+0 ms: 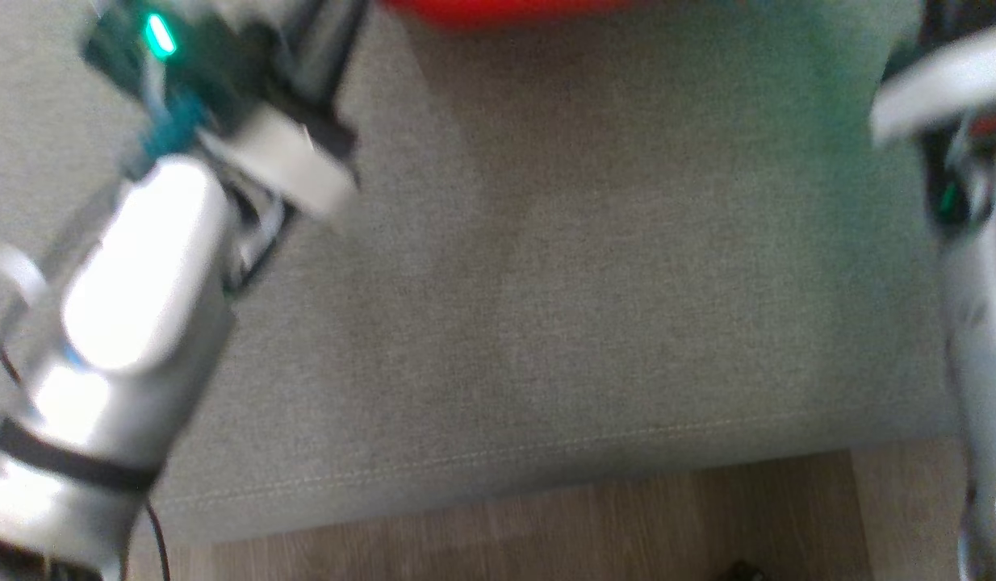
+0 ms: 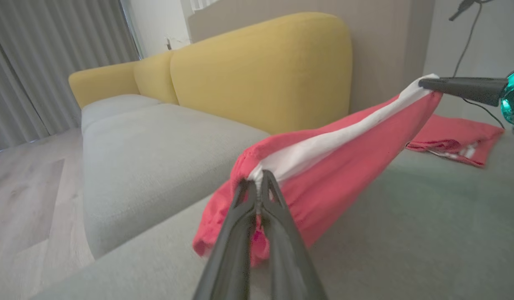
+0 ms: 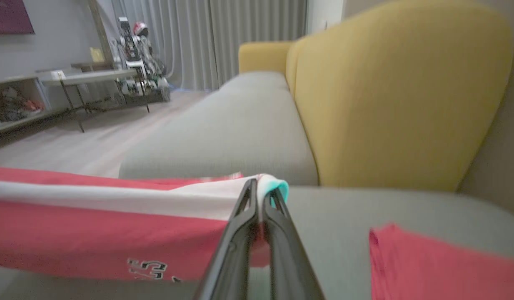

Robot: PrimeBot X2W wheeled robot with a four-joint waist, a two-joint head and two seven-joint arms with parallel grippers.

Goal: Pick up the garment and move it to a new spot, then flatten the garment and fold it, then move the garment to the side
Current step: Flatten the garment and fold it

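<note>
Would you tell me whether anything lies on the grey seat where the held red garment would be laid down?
The grey seat under the red garment, clamped by the left gripper and right gripper, looks bare. Another red cloth lies on it near the right gripper.

I see a grey woven-fabric sofa seat (image 1: 546,282) backed by a rounded mustard-yellow upholstered backrest (image 2: 261,71), pale wood-plank floor (image 1: 546,524) along its front edge, grey pleated curtains (image 3: 240,37) beyond, and a pale-topped table on thin dark legs (image 3: 90,77) near them.
</note>
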